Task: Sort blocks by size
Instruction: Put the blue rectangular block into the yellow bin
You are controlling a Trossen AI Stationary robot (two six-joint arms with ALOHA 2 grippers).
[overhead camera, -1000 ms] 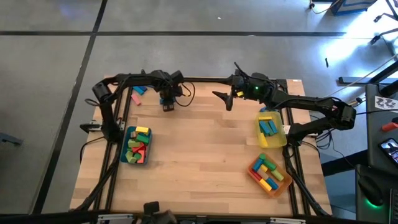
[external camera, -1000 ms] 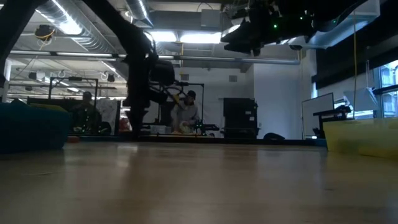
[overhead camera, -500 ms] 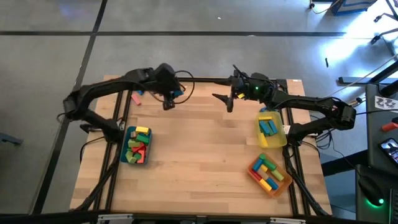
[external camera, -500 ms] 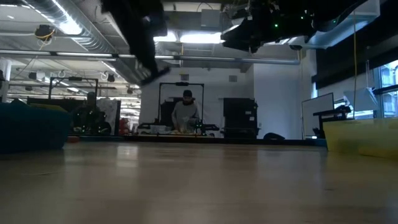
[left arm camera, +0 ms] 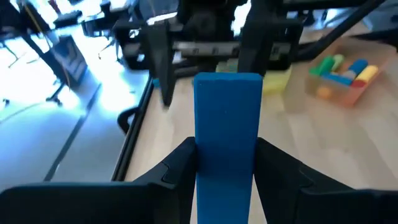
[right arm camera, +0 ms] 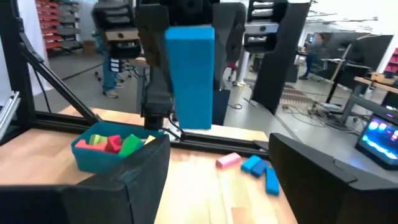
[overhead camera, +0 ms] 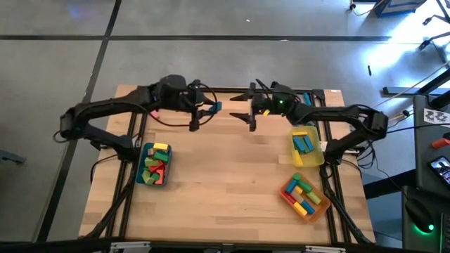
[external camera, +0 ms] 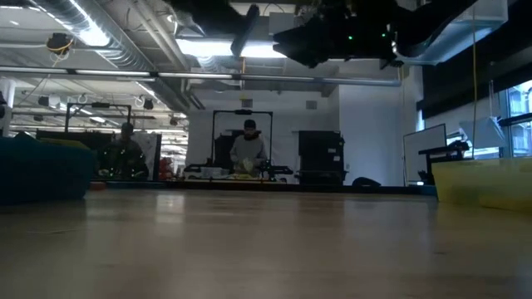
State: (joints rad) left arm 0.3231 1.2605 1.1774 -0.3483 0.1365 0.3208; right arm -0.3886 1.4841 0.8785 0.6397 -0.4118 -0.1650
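A blue bar block [left arm camera: 227,124] is held up in the air over the far middle of the table, with my left gripper [overhead camera: 204,109] shut on it. It also shows in the right wrist view as a blue bar block [right arm camera: 189,74]. My right gripper [overhead camera: 242,110] faces it from the table's right. It is open, and its fingers [right arm camera: 99,186] stand short of the block without touching it. Both grippers hang high in the low view, the right gripper [external camera: 287,40] the clearer. Sorted blocks fill a teal tray [overhead camera: 144,179], a yellow tray [overhead camera: 307,160] and an orange tray [overhead camera: 288,198]. My left gripper pinches the bar's two long side faces [left arm camera: 227,180] between its two fingers, at the bar's near end. The fingers come from the table's left, sloping slightly down, and lie along the bar. The bar juts out past the fingertips toward my right gripper, clear of the table.
A pink block [right arm camera: 228,160] and three blue blocks [right arm camera: 261,171] lie loose on the table at the far left, behind my left arm. The teal tray [right arm camera: 118,155] stands near the left edge, the other two trays along the right edge. People stand in the room beyond.
My left gripper has risen from the far left of the table with the blue bar and swung toward the table's right, tipping from pointing down to nearly level. The bar is now lifted clear. My right gripper has shifted a little toward the left gripper.
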